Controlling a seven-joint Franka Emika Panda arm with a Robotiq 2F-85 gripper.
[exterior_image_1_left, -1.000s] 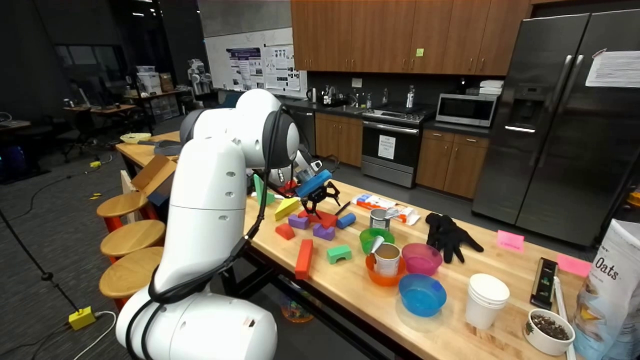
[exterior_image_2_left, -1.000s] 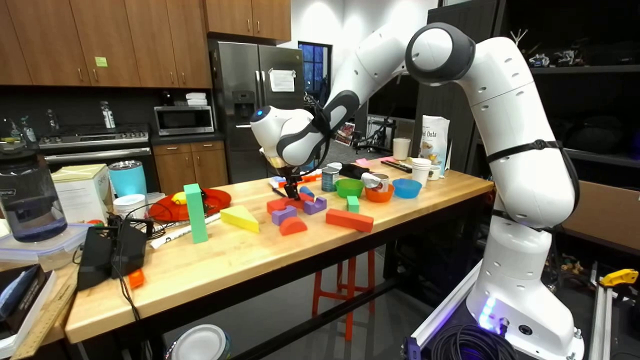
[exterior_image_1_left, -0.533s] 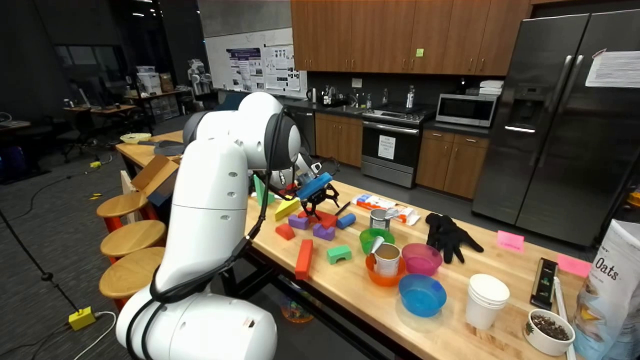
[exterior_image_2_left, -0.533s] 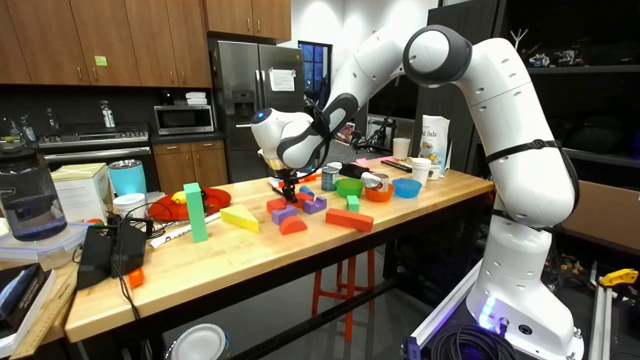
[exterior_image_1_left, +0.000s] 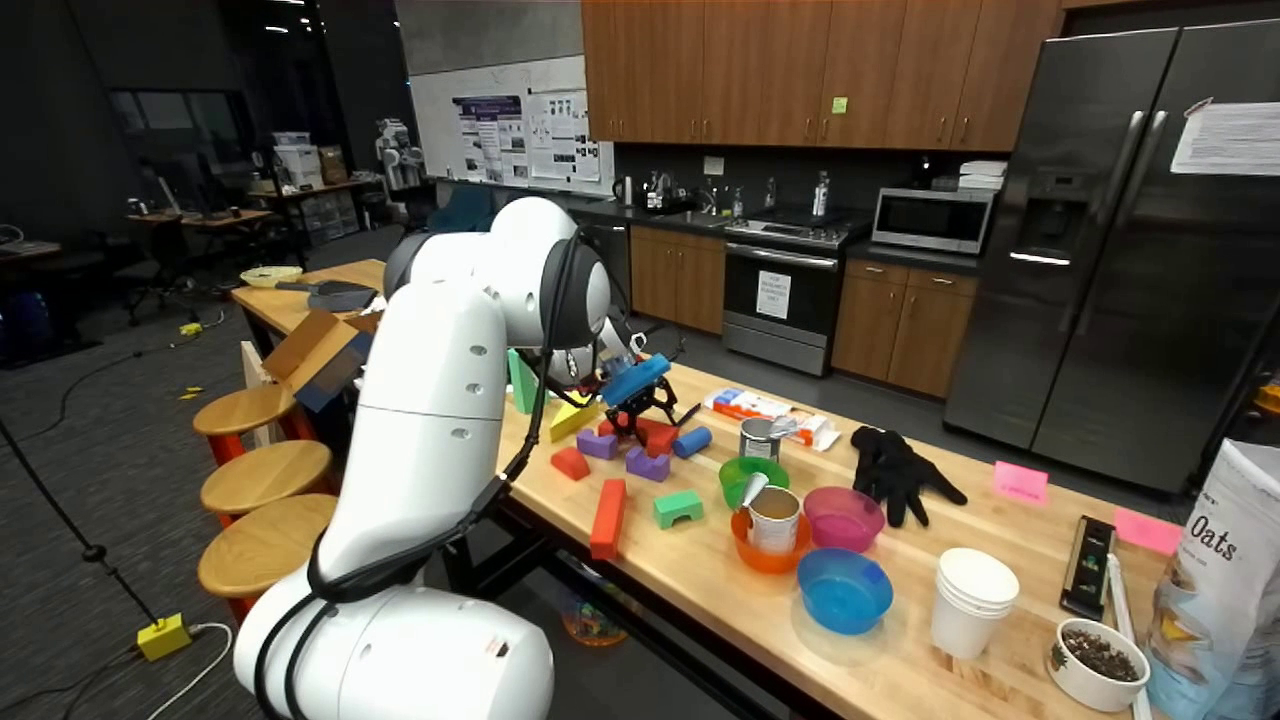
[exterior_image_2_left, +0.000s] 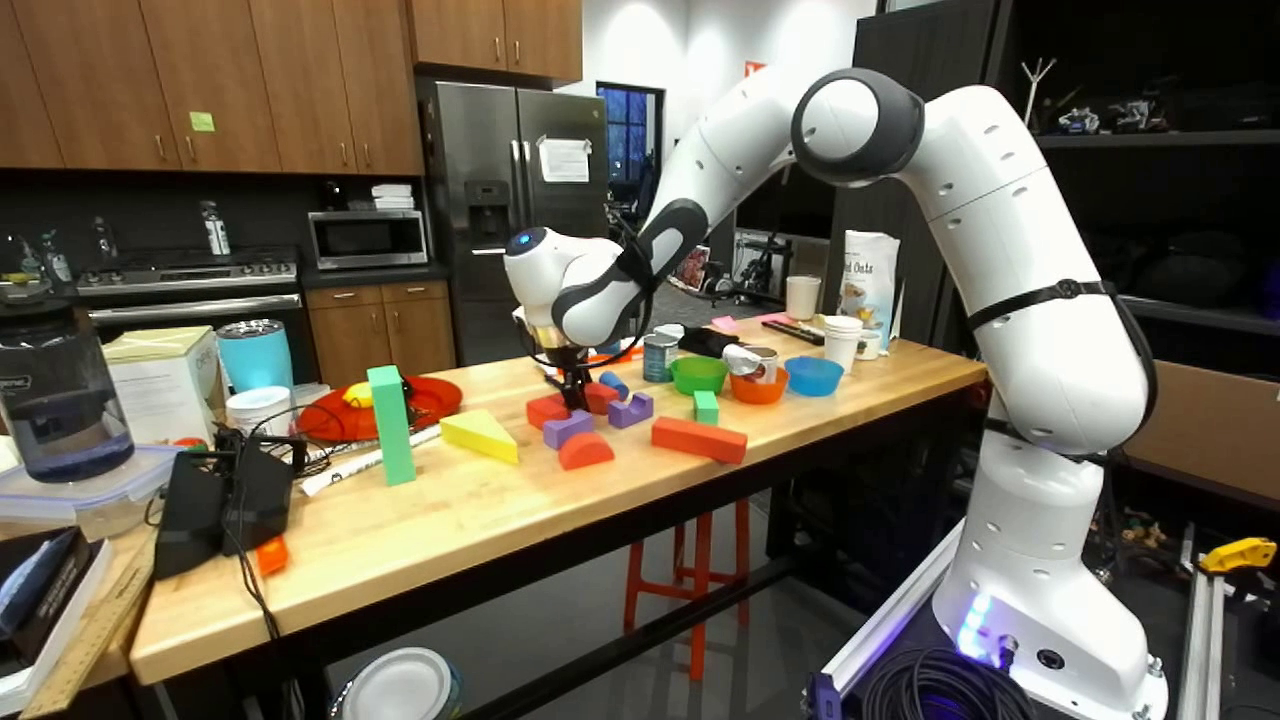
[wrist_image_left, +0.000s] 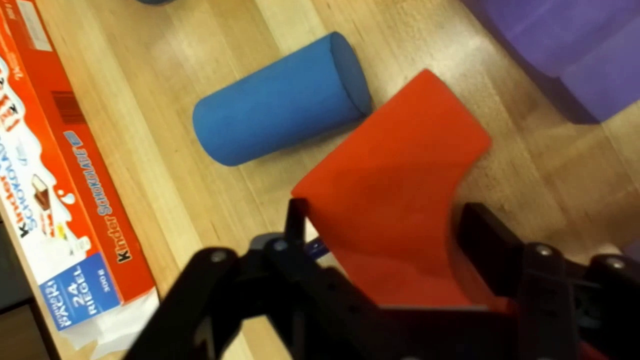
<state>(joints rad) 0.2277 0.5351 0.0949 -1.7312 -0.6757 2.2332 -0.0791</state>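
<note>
Compared with the earlier frames, the pincer (wrist_image_left: 382, 222) had come lower in both exterior views, its two fingers (wrist_image_left: 296, 220) had drawn nearer each other, and the red block (wrist_image_left: 395, 160) between them had shifted slightly. The pincer stood partly narrowed around that block, one finger against its straight outer edge, the other at or just beside its hollowed inner edge; whether it gripped firmly could not be told. The red block lay on the table (wrist_image_left: 165, 200) beneath the pincer, one end reaching out past the fingertips. It was smooth and matte, arch-shaped, with a curved cut-out and crisp corners. Just beside that end, a blue cylinder (wrist_image_left: 280, 102) lay on its side, dull-surfaced and flat-ended. A purple block (wrist_image_left: 575, 50) with a scooped face sat nearby, and a printed chocolate box (wrist_image_left: 75, 175) lay farther off on the grained wood.
</note>
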